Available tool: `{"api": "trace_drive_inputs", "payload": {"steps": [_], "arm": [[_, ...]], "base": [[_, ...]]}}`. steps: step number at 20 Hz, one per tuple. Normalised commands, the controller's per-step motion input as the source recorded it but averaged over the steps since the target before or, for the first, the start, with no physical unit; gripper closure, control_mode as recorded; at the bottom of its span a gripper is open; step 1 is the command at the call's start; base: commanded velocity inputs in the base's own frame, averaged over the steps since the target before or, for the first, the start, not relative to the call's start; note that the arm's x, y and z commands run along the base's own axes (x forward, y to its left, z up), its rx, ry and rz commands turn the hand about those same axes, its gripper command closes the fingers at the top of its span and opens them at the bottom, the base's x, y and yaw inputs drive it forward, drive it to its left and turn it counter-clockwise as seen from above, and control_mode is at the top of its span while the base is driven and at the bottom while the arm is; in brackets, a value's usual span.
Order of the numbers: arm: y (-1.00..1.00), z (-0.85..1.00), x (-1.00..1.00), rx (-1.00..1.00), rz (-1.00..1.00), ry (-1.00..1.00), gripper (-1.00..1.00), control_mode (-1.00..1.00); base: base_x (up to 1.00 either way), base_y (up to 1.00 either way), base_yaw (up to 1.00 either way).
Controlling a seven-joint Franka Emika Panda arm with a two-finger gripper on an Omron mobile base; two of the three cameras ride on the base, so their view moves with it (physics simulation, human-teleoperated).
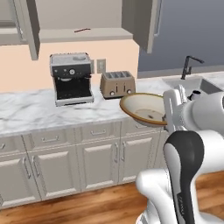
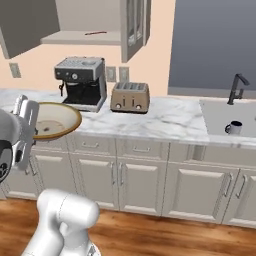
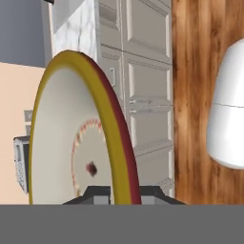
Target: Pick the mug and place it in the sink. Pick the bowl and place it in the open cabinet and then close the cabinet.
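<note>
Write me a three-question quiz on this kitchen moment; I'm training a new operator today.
1. True or false: the mug sits in the sink.
2. What is the gripper shut on?
3. The open cabinet is: A) above the coffee machine, B) below the counter, C) above the faucet.

Key: 1 true; 2 the bowl, by its rim; 3 A.

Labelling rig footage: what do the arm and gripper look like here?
The arm is glossy white with rounded, bulbous link shells and a dark charcoal curved band at a joint. The hand is a flat white block. The gripper has two small dark grey finger tips. No loose cables or legible markings can be seen.
</note>
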Motion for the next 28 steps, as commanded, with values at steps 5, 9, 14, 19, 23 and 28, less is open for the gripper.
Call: {"api": "trace_drive_inputs", "payload": {"steps": [5, 9, 14, 19, 23, 28], "arm": [[0.00, 0.00, 0.00, 0.00, 0.00, 0.00, 1.00, 1.00], [0.00, 0.00, 0.00, 0.00, 0.00, 0.00, 1.00, 1.00], [0.00, 0.00, 0.00, 0.00, 0.00, 0.00, 1.00, 1.00], [0.00, 0.00, 0.00, 0.00, 0.00, 0.00, 1.00, 1.00], [0.00, 0.00, 0.00, 0.00, 0.00, 0.00, 1.00, 1.00], [0.00, 0.00, 0.00, 0.00, 0.00, 0.00, 1.00, 1.00]], "base": [[0.51, 0.09, -0.03], [0.91, 0.00, 0.00], [0.58, 0.05, 0.00], [0.53, 0.27, 0.00], [0.49, 0.30, 0.00], [0.35, 0.38, 0.00]]}}
